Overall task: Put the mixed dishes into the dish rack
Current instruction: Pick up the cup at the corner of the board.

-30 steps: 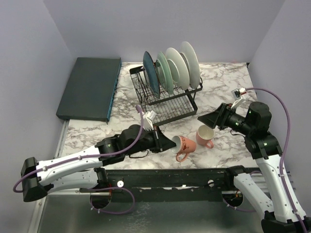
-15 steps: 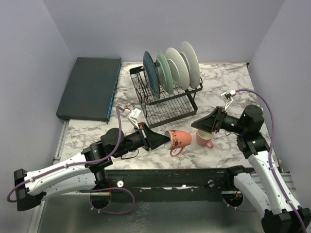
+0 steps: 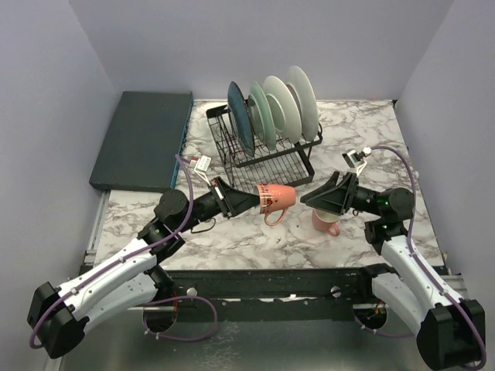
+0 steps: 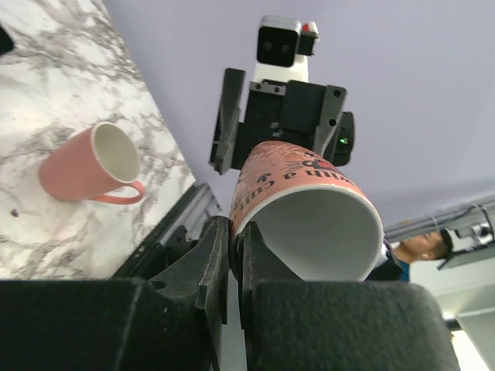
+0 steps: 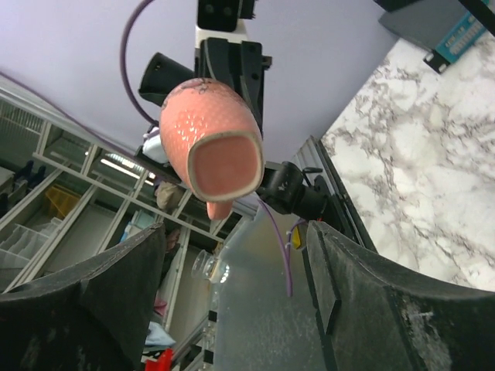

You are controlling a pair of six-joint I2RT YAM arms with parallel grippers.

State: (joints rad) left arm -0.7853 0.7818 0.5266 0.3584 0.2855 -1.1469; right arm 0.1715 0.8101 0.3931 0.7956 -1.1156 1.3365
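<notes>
My left gripper (image 3: 249, 200) is shut on the rim of a salmon printed mug (image 3: 275, 196) and holds it sideways in the air, just in front of the black wire dish rack (image 3: 267, 158). The wrist view shows the fingers (image 4: 213, 255) pinching the mug's wall (image 4: 302, 197). The rack holds several upright plates (image 3: 272, 108). A second pink mug (image 3: 326, 221) stands on the marble table, also seen in the left wrist view (image 4: 89, 166). My right gripper (image 3: 309, 199) is open and empty, facing the held mug (image 5: 213, 135) from the right.
A dark teal flat slab (image 3: 143, 139) lies at the back left. The marble table (image 3: 224, 232) has purple walls on three sides. The black rail (image 3: 263, 282) runs along the near edge.
My left gripper has lifted the printed mug off the table and carried it up towards the rack. My right gripper has moved left towards the mug.
</notes>
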